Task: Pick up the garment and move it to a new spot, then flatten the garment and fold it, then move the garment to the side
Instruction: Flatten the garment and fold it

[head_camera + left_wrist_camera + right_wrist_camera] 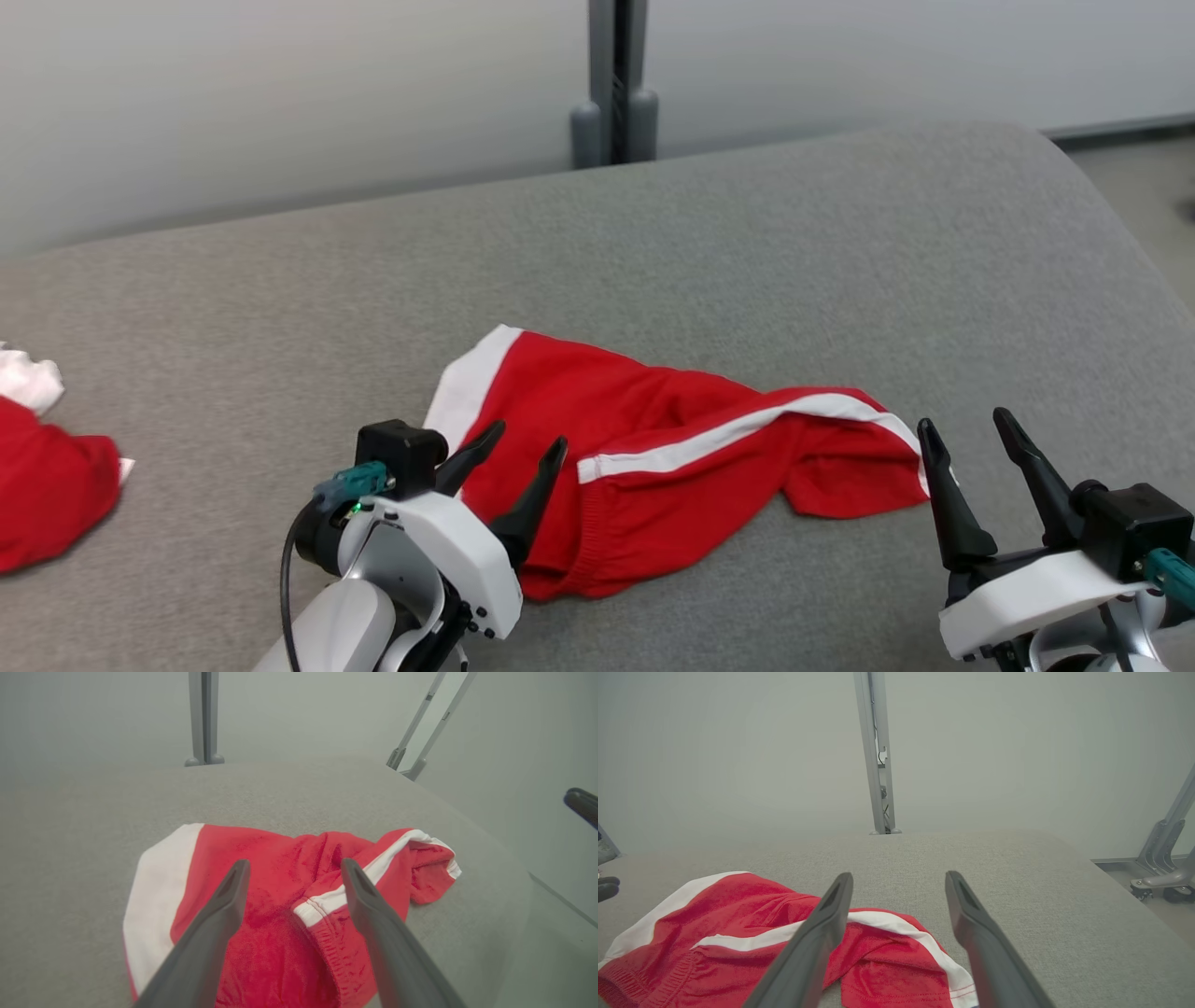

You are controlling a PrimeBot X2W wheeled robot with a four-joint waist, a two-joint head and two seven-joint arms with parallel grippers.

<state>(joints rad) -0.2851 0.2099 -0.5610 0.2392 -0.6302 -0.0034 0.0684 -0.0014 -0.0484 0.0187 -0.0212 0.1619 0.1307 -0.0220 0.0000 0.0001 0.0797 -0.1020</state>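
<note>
The garment [672,457] is a pair of red shorts with white stripes and a white hem, lying crumpled on the grey padded surface [747,261]. My left gripper [527,439] hovers open over the garment's left part, near the waistband, with nothing between its fingers. In the left wrist view the garment [280,882] lies under the spread left gripper [294,868]. My right gripper [966,425] stands open just right of the garment's right end. In the right wrist view the garment [738,933] lies to the lower left of the right gripper [899,879].
Another red and white piece of cloth [42,485] lies at the left edge of the surface. A grey metal post [616,84] rises behind the far edge. The surface curves down at the right [1120,243], with floor and a wheeled frame [1162,877] beyond.
</note>
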